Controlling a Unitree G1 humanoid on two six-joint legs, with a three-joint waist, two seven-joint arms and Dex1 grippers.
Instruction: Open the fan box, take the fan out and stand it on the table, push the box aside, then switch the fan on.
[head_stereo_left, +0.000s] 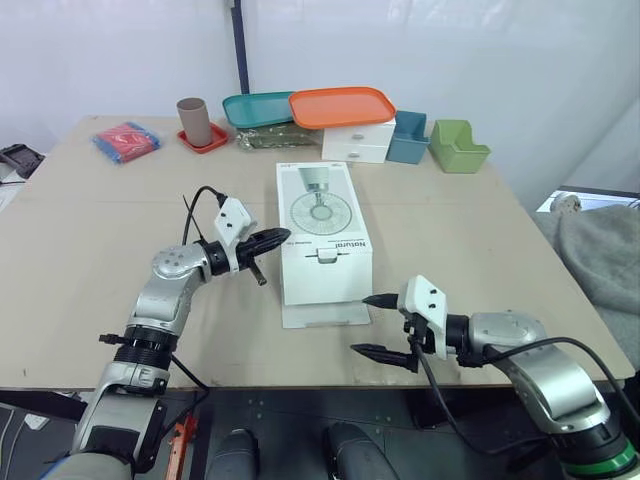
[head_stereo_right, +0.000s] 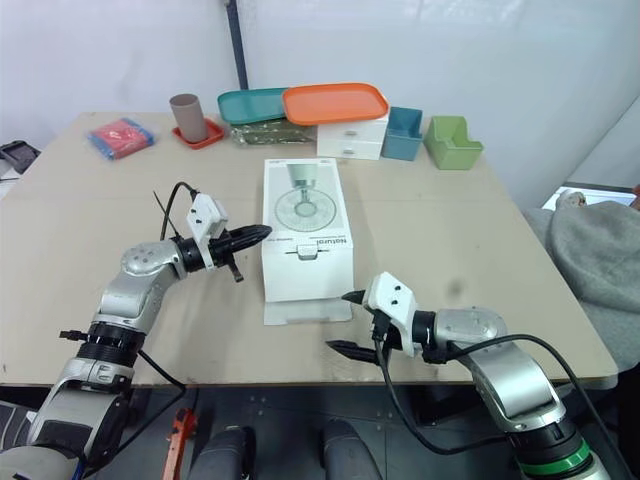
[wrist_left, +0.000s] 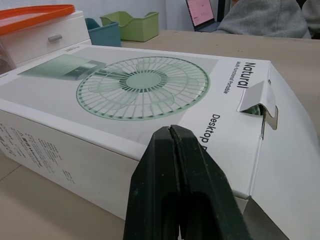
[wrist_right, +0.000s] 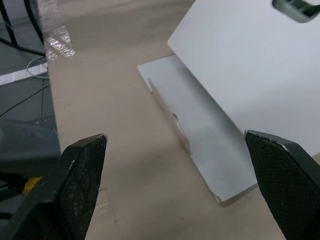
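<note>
Where the fan box (head_stereo_left: 322, 232) lies flat at the middle of the table (head_stereo_left: 90, 250), its long axis is seen to run away from the robot, with broad bare tabletop to either side. It is noted as white cardboard, rectangular and sharp-edged, with a pale green fan printed on its top face. At its near end a flap (head_stereo_left: 325, 314) is folded out flat on the table, with bare table between it and the front edge. The far edge is crowded: a cup (head_stereo_left: 194, 121) on a red saucer, a teal tray (head_stereo_left: 255, 108), an orange tray (head_stereo_left: 342, 106) set on a white drawer unit (head_stereo_left: 357, 142), a blue bin (head_stereo_left: 408, 138) and a green bin (head_stereo_left: 458, 146) are ranged there, the drawer unit close to the box's far end. A red packet (head_stereo_left: 126, 139) is noted near the far left corner. The left arm is bent at the elbow, its forearm laid level towards the box. The left gripper (head_stereo_left: 270, 238) is pressed together, its tip at the box's upper left edge; contact cannot be confirmed. The right forearm is carried leftward along the front edge. The right gripper (head_stereo_left: 359, 323) is spread wide, one black, finely textured finger by the flap's right corner, the other over bare table nearer the robot, with nothing held.
</note>
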